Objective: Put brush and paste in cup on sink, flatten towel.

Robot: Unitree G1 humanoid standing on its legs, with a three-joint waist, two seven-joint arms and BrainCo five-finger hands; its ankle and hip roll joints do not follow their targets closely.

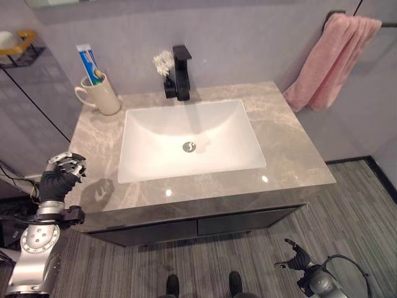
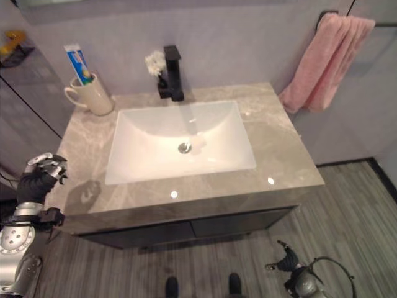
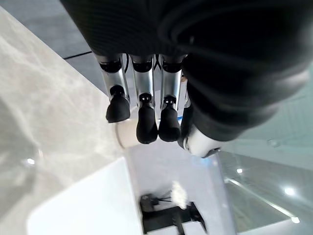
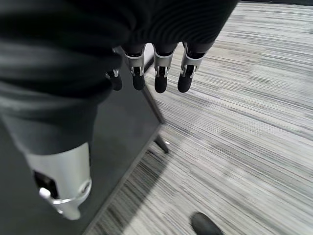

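The left hand [image 1: 60, 176] hovers at the left edge of the tabletop [image 1: 99, 133], level with the front-left corner of the basin [image 1: 186, 139]. Its fingers [image 3: 146, 125] are curled in toward the thumb, with nothing in them — a relaxed, empty hand.

Behind the basin's left corner, near the wall, stands the cream cup [image 1: 104, 94], its handle turned outward to the left. The toothpaste tube [image 1: 87, 62] stands upright inside it, rising well above the rim, and something blue and yellow sits just beside it at the rim — likely the brush, though I cannot make it out for certain.

At the back middle of the basin the black faucet [image 1: 180, 71] rises, with a small white flower [image 1: 164, 62] just to its left. The basin itself is white and bare, the drain [image 1: 189, 146] at its centre.

To the right of the basin, beyond the tabletop's far corner, the pink towel [image 1: 329, 59] hangs from a wall bar, bunched and draped in folds rather than spread flat.

Down below the basin's front-right side, over the striped floor [image 1: 347, 205], the right hand [image 1: 296, 257] hangs low, its fingers [image 4: 160, 73] nearly straight and holding nothing.
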